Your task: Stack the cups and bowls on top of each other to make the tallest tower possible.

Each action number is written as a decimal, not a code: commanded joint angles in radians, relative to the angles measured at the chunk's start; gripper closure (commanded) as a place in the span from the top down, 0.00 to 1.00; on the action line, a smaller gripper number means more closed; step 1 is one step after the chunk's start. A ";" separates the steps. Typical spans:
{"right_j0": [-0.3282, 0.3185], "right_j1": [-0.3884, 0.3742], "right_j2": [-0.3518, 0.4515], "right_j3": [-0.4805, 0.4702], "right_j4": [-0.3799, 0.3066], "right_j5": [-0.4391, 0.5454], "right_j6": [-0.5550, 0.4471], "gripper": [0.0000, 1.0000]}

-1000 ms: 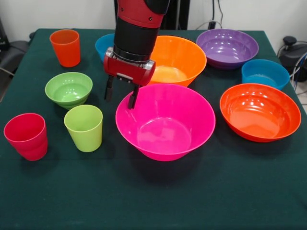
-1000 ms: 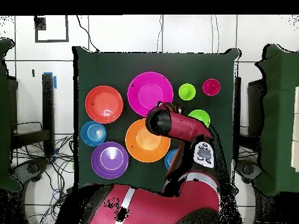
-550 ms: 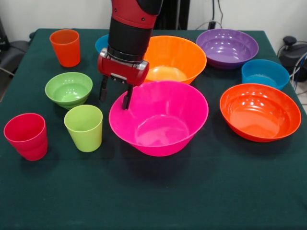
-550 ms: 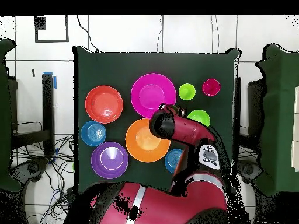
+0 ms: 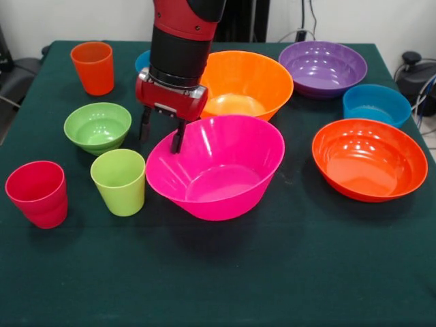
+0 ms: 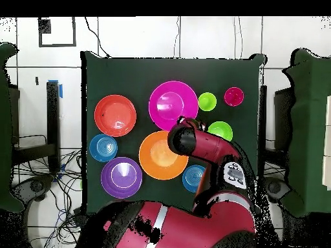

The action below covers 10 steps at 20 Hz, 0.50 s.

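Note:
My gripper (image 5: 160, 133) hangs open at the far left rim of the big pink bowl (image 5: 218, 177), one finger inside the rim and the other outside. The pink bowl is tipped, its right side raised. The yellow-orange bowl (image 5: 252, 85) stands right behind it. To the left are the small green bowl (image 5: 97, 126), the lime cup (image 5: 119, 180), the pinkish red cup (image 5: 37, 193) and the orange cup (image 5: 92, 67). On the right are the purple bowl (image 5: 322, 66), a blue bowl (image 5: 376, 103) and the red-orange bowl (image 5: 368, 160). No tower stands.
A second small blue bowl (image 5: 143, 60) peeks out behind the arm. In the overhead view the arm (image 6: 194, 139) covers the gripper and the orange cup. The lime cup stands close to the pink bowl's left side. The dark green cloth (image 5: 218, 272) ends at the table's edges.
The gripper has moved left, and the pink bowl has slid left with it and tipped. Nothing else has moved.

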 commanded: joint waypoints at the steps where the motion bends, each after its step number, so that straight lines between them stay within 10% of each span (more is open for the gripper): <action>1: -0.022 0.017 0.132 0.040 -0.070 0.028 0.072 1.00; 6: -0.044 0.004 0.158 0.040 -0.110 0.023 0.033 1.00; 7: -0.045 0.002 0.163 0.038 -0.118 0.029 0.038 0.00; 10: -0.064 -0.001 0.189 0.040 -0.122 0.051 0.030 0.00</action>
